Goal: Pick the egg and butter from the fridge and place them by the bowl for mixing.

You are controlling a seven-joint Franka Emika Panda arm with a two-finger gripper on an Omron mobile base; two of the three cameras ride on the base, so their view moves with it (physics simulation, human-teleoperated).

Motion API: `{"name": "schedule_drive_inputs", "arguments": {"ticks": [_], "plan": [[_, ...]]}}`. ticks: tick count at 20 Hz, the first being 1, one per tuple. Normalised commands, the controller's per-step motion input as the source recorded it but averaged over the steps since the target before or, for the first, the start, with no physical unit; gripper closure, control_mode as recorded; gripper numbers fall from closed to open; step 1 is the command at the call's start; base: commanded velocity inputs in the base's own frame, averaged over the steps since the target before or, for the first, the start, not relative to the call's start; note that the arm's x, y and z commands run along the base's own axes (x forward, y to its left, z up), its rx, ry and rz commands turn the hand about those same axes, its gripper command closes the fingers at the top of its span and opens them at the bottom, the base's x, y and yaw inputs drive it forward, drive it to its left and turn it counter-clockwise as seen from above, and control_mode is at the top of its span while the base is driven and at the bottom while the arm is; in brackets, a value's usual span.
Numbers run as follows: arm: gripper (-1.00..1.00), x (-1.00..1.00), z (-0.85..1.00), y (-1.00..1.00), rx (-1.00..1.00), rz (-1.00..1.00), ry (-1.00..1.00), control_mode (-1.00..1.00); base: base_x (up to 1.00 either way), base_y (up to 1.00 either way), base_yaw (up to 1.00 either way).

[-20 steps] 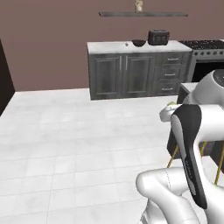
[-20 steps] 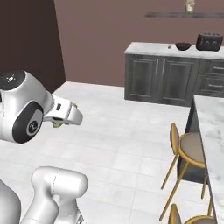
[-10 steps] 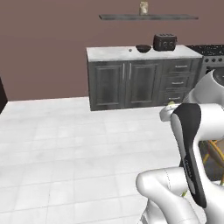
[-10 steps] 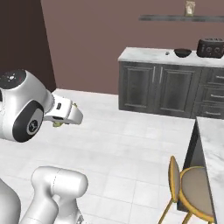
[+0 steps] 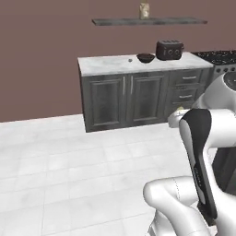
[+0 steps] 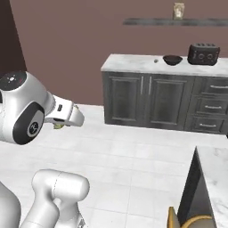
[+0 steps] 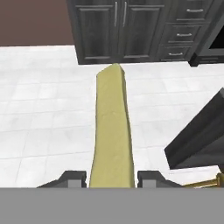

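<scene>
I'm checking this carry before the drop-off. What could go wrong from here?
1. The gripper clamps only the near end of the butter; the long stick juts far forward and could tilt or slip.
2. The bowl sits close beside the toaster, so the gap between them is tight.
3. A tiny object left of the bowl could get knocked.
</scene>
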Motion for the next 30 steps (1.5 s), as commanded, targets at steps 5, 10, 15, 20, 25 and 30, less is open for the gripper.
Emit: {"name": "schedule_drive_inputs", "arguments": {"ticks": [5, 10, 15, 20, 25, 30], "plan": [[1.0, 0.0, 0.0, 0.0, 0.0, 0.0, 0.0, 1.0, 1.0, 0.0, -0.32], [1.0, 0.0, 0.0, 0.0, 0.0, 0.0, 0.0, 1.0, 1.0, -0.06, -0.32], [1.0, 0.0, 0.0, 0.0, 0.0, 0.0, 0.0, 1.0, 1.0, -0.37, -0.19], [1.0, 0.0, 0.0, 0.0, 0.0, 0.0, 0.0, 1.0, 1.0, -0.07, -0.01], [1.0, 0.0, 0.0, 0.0, 0.0, 0.0, 0.0, 1.0, 1.0, 0.0, 0.24], [1.0, 0.0, 0.0, 0.0, 0.0, 0.0, 0.0, 1.0, 1.0, -0.12, 0.38]]}}
